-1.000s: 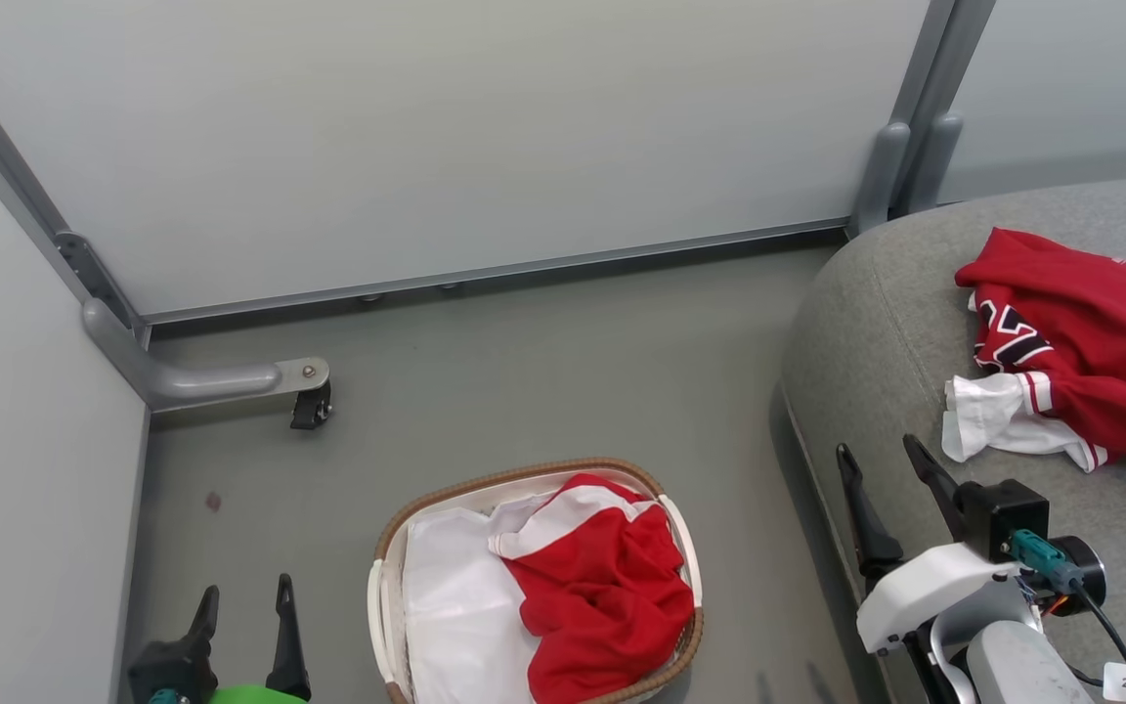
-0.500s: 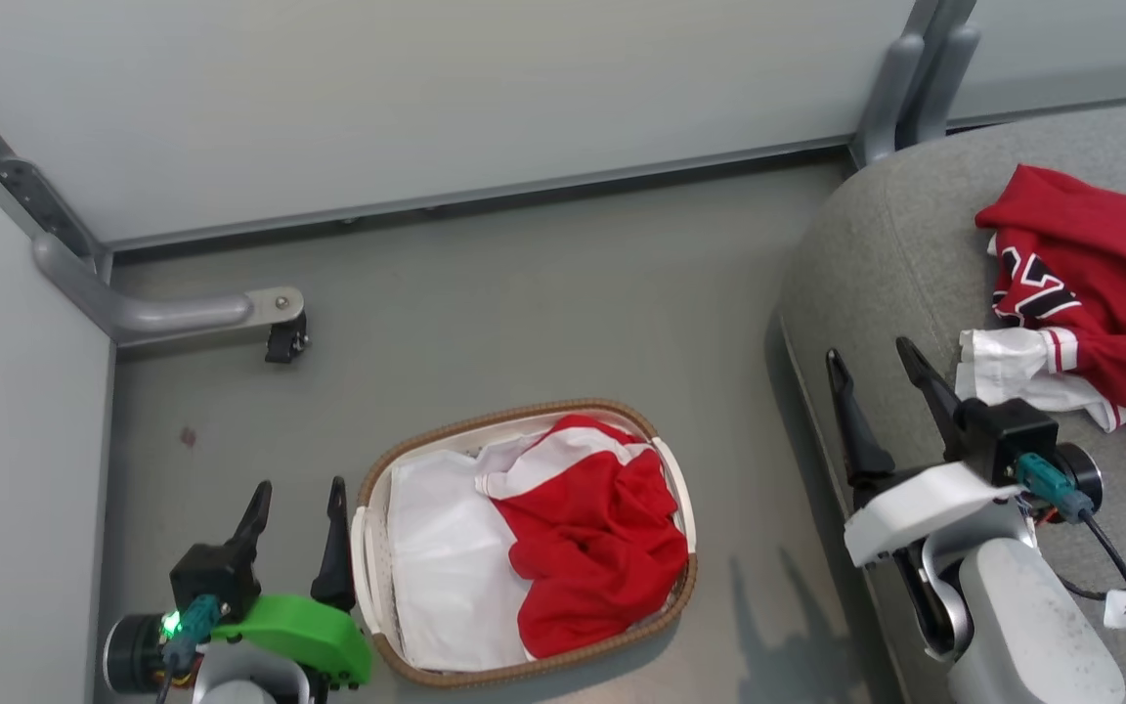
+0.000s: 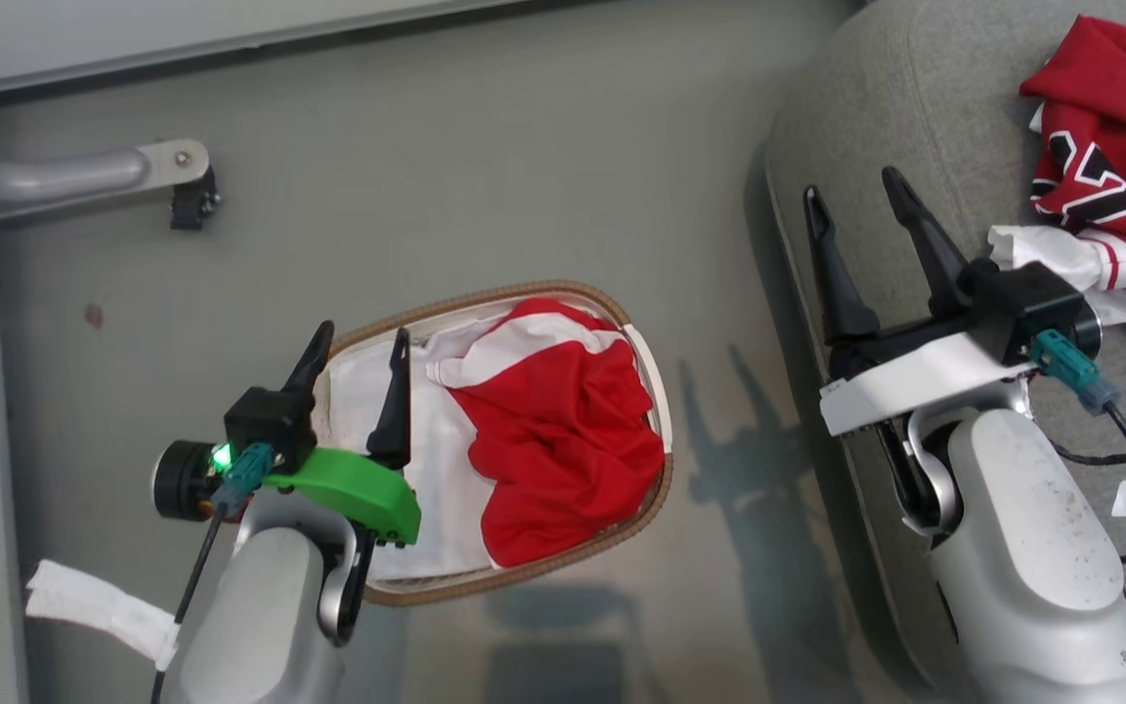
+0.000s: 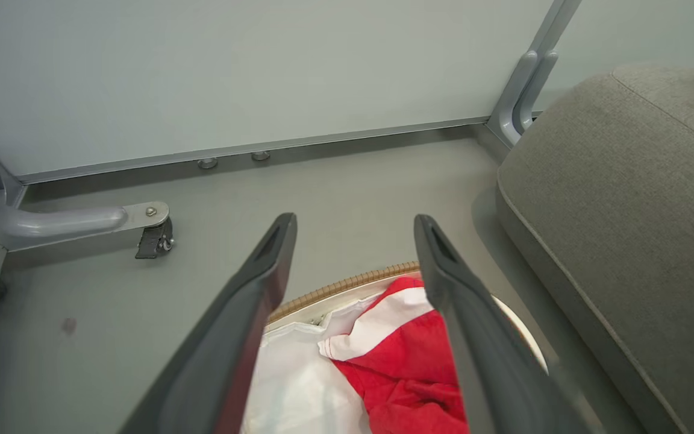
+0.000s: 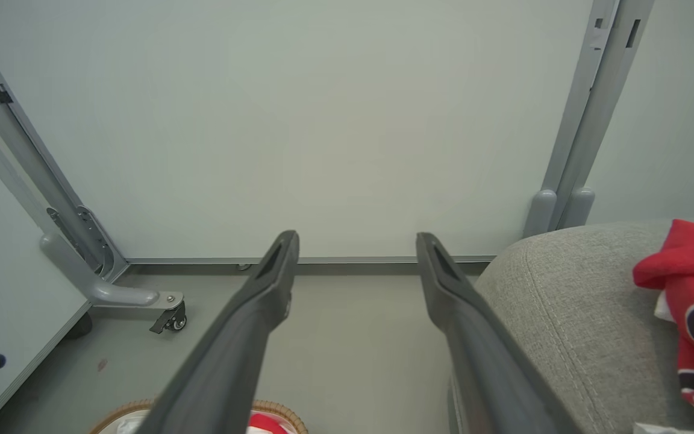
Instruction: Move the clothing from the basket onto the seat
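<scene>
Roughly half done — the jersey lies on the seat right of the basket; a red garment is left inside the basket. Left end effector, above the basket's left edge, and right end effector — both with fingers spread, holding nothing.

The floor is smooth matt grey, with a small reddish mark near the left partition. Pale partition panels enclose the area, framed in grey metal with a base rail and an upright post. A curved support leg ends in a black caster on the floor. The grey woven sofa cushion stands at the right, its rounded corner just beside the post.
</scene>
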`<state>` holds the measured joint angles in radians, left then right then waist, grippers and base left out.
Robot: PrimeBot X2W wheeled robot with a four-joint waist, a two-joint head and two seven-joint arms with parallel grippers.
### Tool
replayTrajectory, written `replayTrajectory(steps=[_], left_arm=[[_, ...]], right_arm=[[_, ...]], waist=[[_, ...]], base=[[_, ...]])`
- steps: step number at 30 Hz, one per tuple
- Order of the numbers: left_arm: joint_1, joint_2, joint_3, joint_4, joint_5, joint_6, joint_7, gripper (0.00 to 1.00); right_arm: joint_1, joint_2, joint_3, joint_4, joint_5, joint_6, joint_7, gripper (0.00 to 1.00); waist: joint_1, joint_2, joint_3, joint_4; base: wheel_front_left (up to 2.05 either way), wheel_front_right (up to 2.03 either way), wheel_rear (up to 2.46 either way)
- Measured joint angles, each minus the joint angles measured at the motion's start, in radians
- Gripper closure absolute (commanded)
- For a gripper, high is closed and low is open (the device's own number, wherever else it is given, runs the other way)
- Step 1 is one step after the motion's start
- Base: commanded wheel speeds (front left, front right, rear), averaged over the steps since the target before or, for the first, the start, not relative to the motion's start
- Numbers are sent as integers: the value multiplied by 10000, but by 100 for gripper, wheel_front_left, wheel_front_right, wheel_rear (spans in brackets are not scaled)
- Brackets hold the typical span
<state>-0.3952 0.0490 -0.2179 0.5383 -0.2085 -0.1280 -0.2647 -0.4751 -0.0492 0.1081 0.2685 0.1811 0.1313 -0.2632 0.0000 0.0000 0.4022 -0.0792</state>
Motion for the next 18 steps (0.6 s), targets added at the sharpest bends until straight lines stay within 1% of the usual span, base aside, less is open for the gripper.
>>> replayTrajectory(steps=[11, 13, 18], left_arm=[[-1605, 59, -1432, 650, -523, -8, 0, 0], [-1872, 84, -1590, 834, -763, -8, 2, 0], [-2457, 263, -2228, 1358, -1114, -8, 0, 0]], right_arm=[[-966, -6, 437, -686, 286, 0, 0, 0], [-1106, -8, 539, -819, 336, 0, 0, 0], [-1327, -13, 727, -1129, 476, 0, 0, 0]], waist=[[1, 0, 1740, -708], [1, 0, 2026, -871], [1, 0, 2642, -1263]], base=[[0, 0, 0], [0, 0, 0], [0, 0, 0]])
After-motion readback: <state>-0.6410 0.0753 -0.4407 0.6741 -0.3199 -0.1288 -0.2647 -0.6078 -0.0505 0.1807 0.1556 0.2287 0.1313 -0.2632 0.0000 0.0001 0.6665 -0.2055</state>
